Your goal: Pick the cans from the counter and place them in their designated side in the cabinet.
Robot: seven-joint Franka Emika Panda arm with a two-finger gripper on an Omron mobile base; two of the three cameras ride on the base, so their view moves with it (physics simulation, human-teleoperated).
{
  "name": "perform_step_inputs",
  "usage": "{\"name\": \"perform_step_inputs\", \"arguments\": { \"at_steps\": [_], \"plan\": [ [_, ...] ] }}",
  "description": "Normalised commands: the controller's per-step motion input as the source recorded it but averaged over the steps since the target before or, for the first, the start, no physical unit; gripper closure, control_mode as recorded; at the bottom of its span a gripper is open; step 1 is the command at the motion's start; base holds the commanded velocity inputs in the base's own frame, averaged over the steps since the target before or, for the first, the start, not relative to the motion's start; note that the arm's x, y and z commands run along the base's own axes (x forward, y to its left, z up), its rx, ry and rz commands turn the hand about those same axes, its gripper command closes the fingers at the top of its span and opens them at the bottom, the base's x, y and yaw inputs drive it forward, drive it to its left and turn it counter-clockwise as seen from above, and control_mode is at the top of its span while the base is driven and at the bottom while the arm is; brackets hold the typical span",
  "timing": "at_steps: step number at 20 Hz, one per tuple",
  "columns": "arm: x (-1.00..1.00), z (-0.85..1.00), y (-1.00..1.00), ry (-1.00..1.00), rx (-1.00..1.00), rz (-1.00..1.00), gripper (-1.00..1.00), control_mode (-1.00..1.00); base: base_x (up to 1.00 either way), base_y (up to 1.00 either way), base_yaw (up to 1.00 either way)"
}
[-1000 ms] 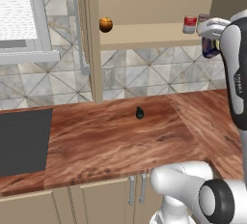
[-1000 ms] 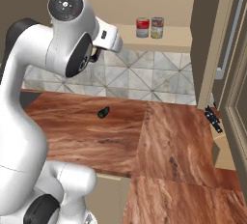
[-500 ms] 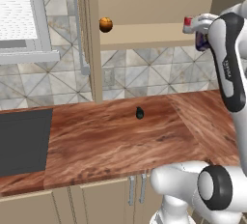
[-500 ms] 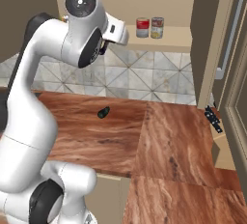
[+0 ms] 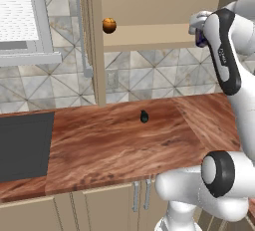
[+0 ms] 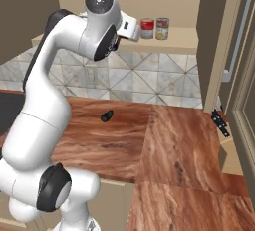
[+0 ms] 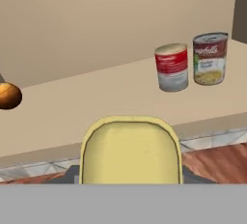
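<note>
Transfer step, second can in hand. The cabinet (image 7: 96,35), a tan wall unit with a flat shelf board (image 7: 72,112), spans the hand view; below it lies the reddish wood-grain desk (image 5: 109,145), carrying no can of the task at this stage. The arm (image 6: 64,75) is raised to shelf height, and its pincer (image 5: 200,32) is closed on the slim dark blue can (image 5: 200,38), whose yellow top (image 7: 131,150) faces the hand camera from between the fingertips. The held can sits just in front of the shelf edge, not yet over the board.

Counts, largest first: 1 cabinet, 1 desk, 1 arm; 3 cans in all, namely 1 blue can in the pincer and 2 on the shelf, the short red-labelled can (image 7: 172,67) with the white-red-green labelled can (image 7: 210,57) just beside it; 1 small round orange object (image 7: 8,95), probably a fruit, far along the shelf on the other side; 1 small dark blob (image 5: 144,117) on the desk.

Judged stage: 1 can placed, 1 in transit. The next move likely calls for carrying the blue can forward over the board toward the side holding the cans, lowering it upright onto bare shelf clear of its neighbours, then releasing.
</note>
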Motion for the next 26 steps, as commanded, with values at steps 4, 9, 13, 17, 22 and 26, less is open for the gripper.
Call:
{"name": "perform_step_inputs", "arguments": {
  "at_steps": [4, 9, 13, 17, 22, 26],
  "plan": [
    [0.58, 0.00, -0.13, 0.04, 0.00, 0.00, 1.00, -1.00, 0.00, 0.00, 0.00],
    [0.57, 0.00, -0.15, 0.07, -0.01, 0.00, 1.00, -1.00, 0.00, 0.00, 0.00],
    [0.53, 0.00, -0.10, 0.06, 0.00, 0.00, 1.00, -1.00, 0.00, 0.00, 0.00],
    [0.42, 0.00, -0.02, 0.04, 0.00, 0.00, 1.00, -1.00, 0.00, 0.00, 0.00],
    [0.36, -0.08, 0.00, 0.00, 0.00, 0.01, 1.00, -1.00, 0.00, 0.00, 0.00],
    [0.37, -0.12, -0.01, 0.00, 0.00, 0.01, 1.00, -1.00, 0.00, 0.00, 0.00]
  ]
}}
